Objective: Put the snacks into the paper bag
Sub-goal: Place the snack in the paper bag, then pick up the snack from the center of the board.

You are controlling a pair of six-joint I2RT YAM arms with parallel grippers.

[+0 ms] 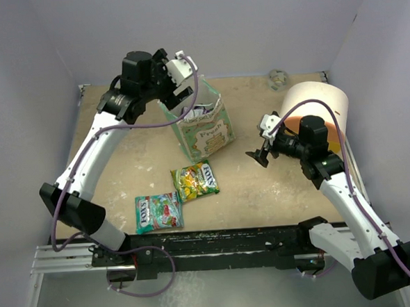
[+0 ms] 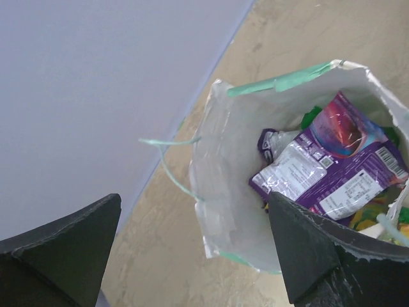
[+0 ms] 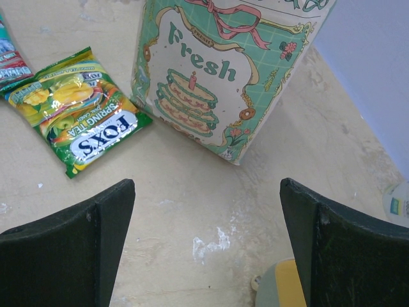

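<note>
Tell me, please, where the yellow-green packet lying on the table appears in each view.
Top external: the yellow-green packet lies near the centre, just on the arms' side of the paper bag.
Left wrist: not in view; the picture looks down into the paper bag.
Right wrist: upper left, left of the bag's cake panel.
Shared landmark: the paper bag, seen in all three.

Open mouth up, the paper bag (image 1: pixel 205 131) stands mid-table with the left tool (image 1: pixel 185 81) spread over its far rim. Purple packets (image 2: pixel 332 163) crowd one side of the interior, the other wall is bare, and a string handle (image 2: pixel 166 142) loops outside the rim. Bare table (image 3: pixel 192 211) separates the spread right tool (image 3: pixel 206 185) from the bag's front. A large cylinder (image 1: pixel 313 101) stands close behind the right arm. The yellow-green packet (image 1: pixel 195 180) lies flat near the bag's base, with the teal-and-red packet (image 1: pixel 158 212) nearer the arms.
</note>
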